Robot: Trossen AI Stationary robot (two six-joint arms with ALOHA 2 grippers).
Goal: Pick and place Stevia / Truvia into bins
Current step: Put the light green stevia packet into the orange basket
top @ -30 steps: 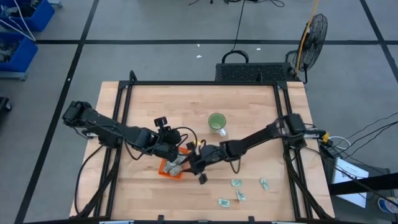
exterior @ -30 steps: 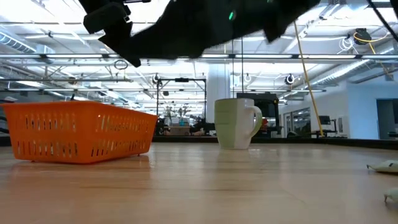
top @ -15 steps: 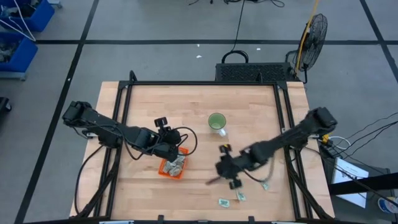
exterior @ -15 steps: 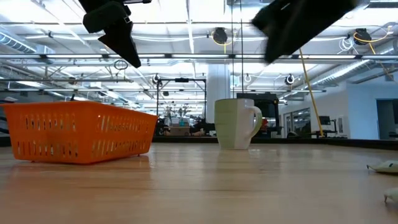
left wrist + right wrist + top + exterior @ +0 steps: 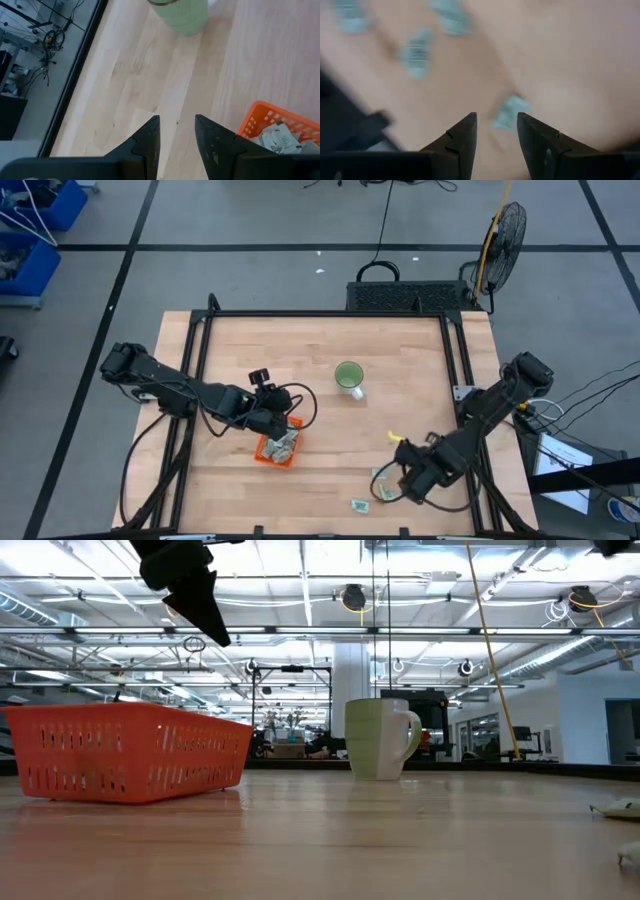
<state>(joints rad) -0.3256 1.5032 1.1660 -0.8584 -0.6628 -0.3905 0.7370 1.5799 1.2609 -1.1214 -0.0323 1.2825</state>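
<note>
The orange basket [image 5: 277,448] stands left of the table's middle with several white-and-green sachets [image 5: 278,140] lying in it. My left gripper [image 5: 175,134] hovers open just above the basket's far side [image 5: 270,420], with nothing between its fingers. More sachets [image 5: 360,505] lie flat on the wood near the front right. My right gripper [image 5: 403,476] hangs open over them and points down. In its blurred wrist view one sachet [image 5: 509,112] lies just ahead of the open fingers [image 5: 495,134], and others [image 5: 416,54] lie farther off.
A green cup [image 5: 348,375] stands upright behind the table's middle, also seen in the low view [image 5: 380,738]. Black frame rails [image 5: 455,350] run along the table's sides. Bare wood lies between the basket and the loose sachets.
My right gripper has swung away from the basket toward the table's right and near edges, stayed at about the same height, and turned from a flat slant to point straight down over the loose sachets. The basket and cup have stayed put.
</note>
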